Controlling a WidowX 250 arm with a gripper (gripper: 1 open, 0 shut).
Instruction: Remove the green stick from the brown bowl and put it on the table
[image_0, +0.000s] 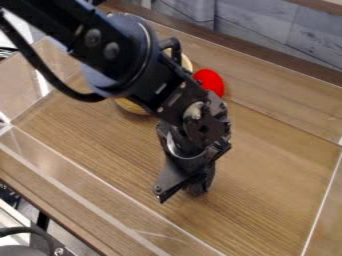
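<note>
The robot arm (127, 70) reaches in from the upper left of the view and slants down over the table (261, 150), hiding a good part of its left half. Its dark gripper (182, 193) points downward, with the fingertips low over the wood, nearer the front edge of the table than the far edge. Whether the jaws stand wide or narrow, or close on anything, I cannot tell from this angle, since the dark fingers and the body above them blend together. The green stick cannot be made out; the arm and gripper cover the places around them, so I cannot say whether it lies in the bowl, between the fingers or on the wood. The brown bowl (179, 60) sits toward the far left corner of the table, mostly behind the arm, with part of its pale rim showing. Just beside it, on the side toward the right edge, lies the red strawberry toy (209, 82), its red body showing beside the arm. Pale grey boards (287, 35) run beyond the far edge. A black cable (34, 65) curves along the arm, and another dark, curved part (30, 232) shows at the lower left, outside the table's front edge.
</note>
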